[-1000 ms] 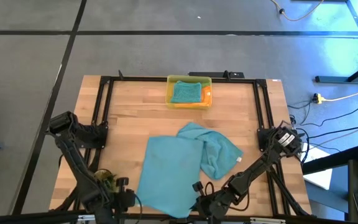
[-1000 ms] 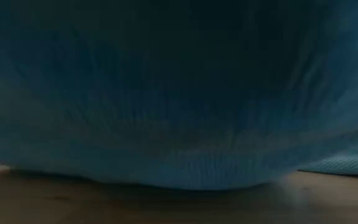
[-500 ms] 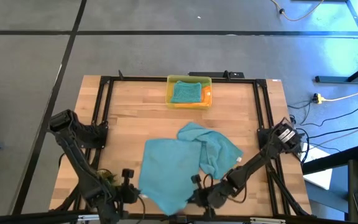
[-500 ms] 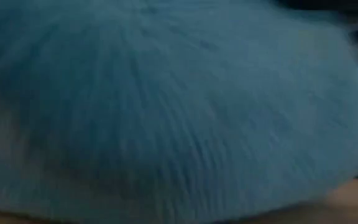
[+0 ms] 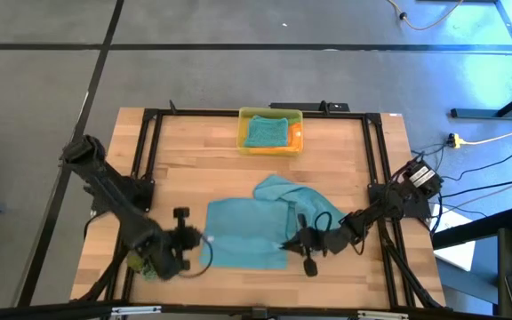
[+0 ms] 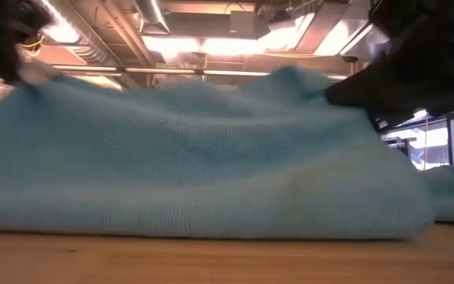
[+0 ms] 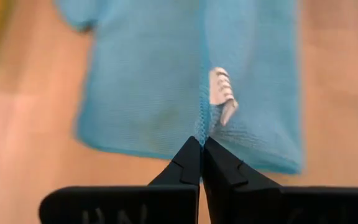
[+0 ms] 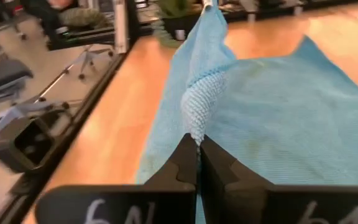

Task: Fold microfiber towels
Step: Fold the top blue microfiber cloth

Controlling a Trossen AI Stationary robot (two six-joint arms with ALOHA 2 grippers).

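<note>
A teal-blue microfiber towel (image 5: 243, 236) lies mid-table, doubled over, with its fold toward the near edge. My left gripper (image 5: 201, 240) is shut on its left raised corner. My right gripper (image 5: 284, 244) is shut on its right raised corner. In the low view the towel (image 6: 195, 166) fills the front, its upper edge running between the two dark grippers. A second teal-blue towel (image 5: 308, 209) lies crumpled beside it on the right. In the yellow bin (image 5: 242, 133) rest another teal towel (image 5: 265, 132) and an orange one (image 5: 295, 138). My left gripper pinches the towel's edge at its left corner (image 7: 202, 127) between its two fingers, beside a white label (image 7: 221, 99). The fingers slant down from the table's left side. The held corner is lifted; the lower layer lies flat on the table. My right gripper pinches the towel's right corner (image 8: 195, 121) between its two fingers, coming almost level from the table's right side. The corner bunches at the fingertips. From there the raised edge (image 8: 204, 43) runs across toward my left gripper, above the layer on the table.
A small green plant tuft (image 5: 142, 263) sits by my left gripper, near the table's left edge. A black frame (image 5: 149, 160) borders the wooden top. Bare wood lies between the towels and the bin.
Both grippers have moved from the table's near edge toward its far edge, staying shut on the towel's near corners. They carried that edge up and over, so the spread towel is now folded over itself. Its far part has stayed in place.
</note>
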